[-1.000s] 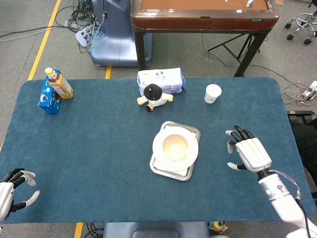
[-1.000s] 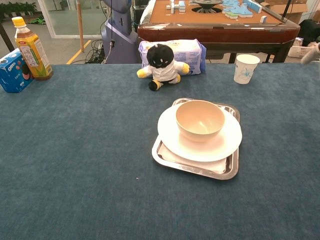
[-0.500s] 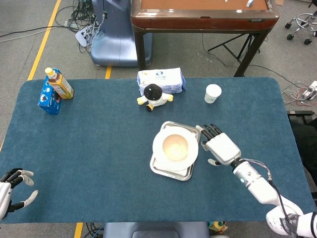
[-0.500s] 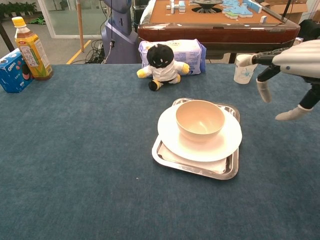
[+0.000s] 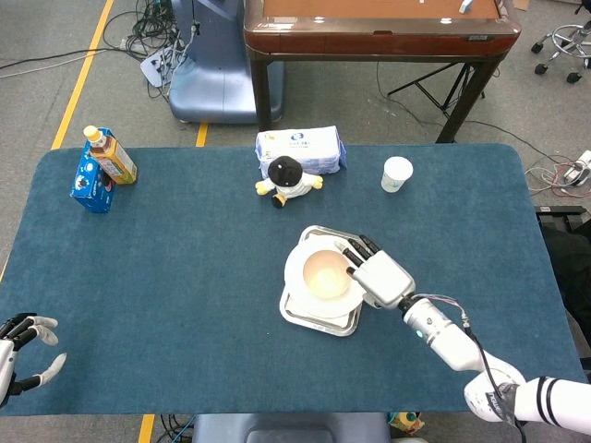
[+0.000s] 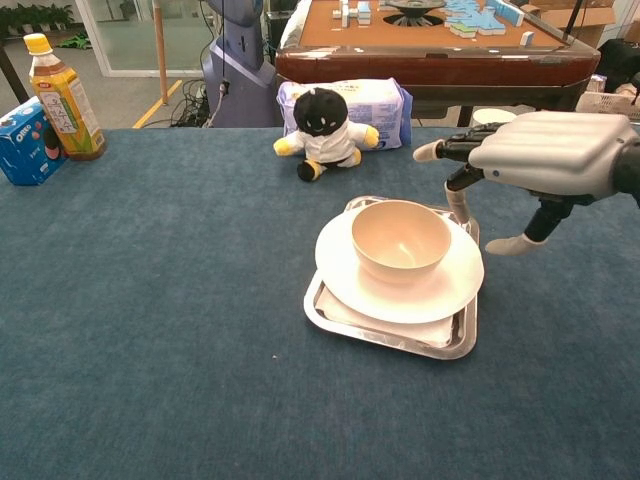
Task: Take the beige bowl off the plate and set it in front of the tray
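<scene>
Hovering beside the beige bowl (image 6: 400, 239): right hand (image 6: 535, 160), fingers spread, holding nothing, no contact visible. Bowl sits upright on the white plate (image 6: 440, 285), plate on the metal tray (image 6: 390, 335). Left hand (image 5: 18, 346) at the table's near-left corner, fingers apart, empty.

The right hand (image 5: 380, 278) is covered by a smooth silver-grey back plate, from which black fingers (image 6: 455, 148) with pale tips extend. Behind its wrist a white forearm is seen, trailed by thin cables. The left hand (image 5: 17, 351) shows the same black-and-pale fingers.
</scene>
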`<state>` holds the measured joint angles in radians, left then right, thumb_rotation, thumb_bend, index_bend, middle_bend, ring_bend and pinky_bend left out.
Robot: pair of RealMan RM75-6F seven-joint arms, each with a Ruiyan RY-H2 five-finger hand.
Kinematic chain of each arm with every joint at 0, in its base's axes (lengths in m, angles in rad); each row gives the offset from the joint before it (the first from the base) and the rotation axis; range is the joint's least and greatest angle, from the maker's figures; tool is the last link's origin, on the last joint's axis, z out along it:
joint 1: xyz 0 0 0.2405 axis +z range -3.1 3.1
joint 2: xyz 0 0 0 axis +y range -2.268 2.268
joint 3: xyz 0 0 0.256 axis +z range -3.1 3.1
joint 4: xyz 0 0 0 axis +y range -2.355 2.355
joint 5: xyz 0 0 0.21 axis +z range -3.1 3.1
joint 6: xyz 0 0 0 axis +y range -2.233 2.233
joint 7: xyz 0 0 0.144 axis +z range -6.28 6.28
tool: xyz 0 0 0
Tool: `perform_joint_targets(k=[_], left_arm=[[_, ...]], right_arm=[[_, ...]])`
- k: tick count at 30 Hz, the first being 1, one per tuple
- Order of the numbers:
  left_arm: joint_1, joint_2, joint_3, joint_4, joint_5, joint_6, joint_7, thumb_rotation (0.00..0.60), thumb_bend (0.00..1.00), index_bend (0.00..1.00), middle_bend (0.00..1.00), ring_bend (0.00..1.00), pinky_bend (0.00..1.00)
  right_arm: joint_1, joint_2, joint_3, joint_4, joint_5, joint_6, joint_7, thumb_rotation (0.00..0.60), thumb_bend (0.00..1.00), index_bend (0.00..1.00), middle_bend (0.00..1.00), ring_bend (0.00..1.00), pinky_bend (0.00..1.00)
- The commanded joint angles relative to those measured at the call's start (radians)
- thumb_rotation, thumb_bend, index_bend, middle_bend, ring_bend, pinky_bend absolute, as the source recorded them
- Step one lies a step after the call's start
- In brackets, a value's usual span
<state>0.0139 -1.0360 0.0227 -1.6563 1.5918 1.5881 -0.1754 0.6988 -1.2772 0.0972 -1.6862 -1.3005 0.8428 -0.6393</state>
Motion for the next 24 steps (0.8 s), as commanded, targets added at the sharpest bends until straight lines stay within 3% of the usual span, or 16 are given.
perform_joint_targets(k=[1, 24], left_arm=[[0.0, 0.001, 0.0, -0.001, -0.001, -0.002, -0.001, 0.6, 0.23, 0.53, 0.36, 0.21, 0.41], [0.004, 0.017, 0.0, -0.01, -0.015, -0.011, -0.01, 0.6, 0.23, 0.53, 0.36, 0.21, 0.41]], right_arm=[[0.007, -0.032, -0.013, 0.035, -0.016, 0.014, 0.003, 0.6, 0.34, 0.43, 0.0, 0.0, 0.04], [0.041, -0.18, -0.038, 0.186, -0.034, 0.038, 0.021, 0.6, 0.34, 0.42, 0.0, 0.0, 0.03]])
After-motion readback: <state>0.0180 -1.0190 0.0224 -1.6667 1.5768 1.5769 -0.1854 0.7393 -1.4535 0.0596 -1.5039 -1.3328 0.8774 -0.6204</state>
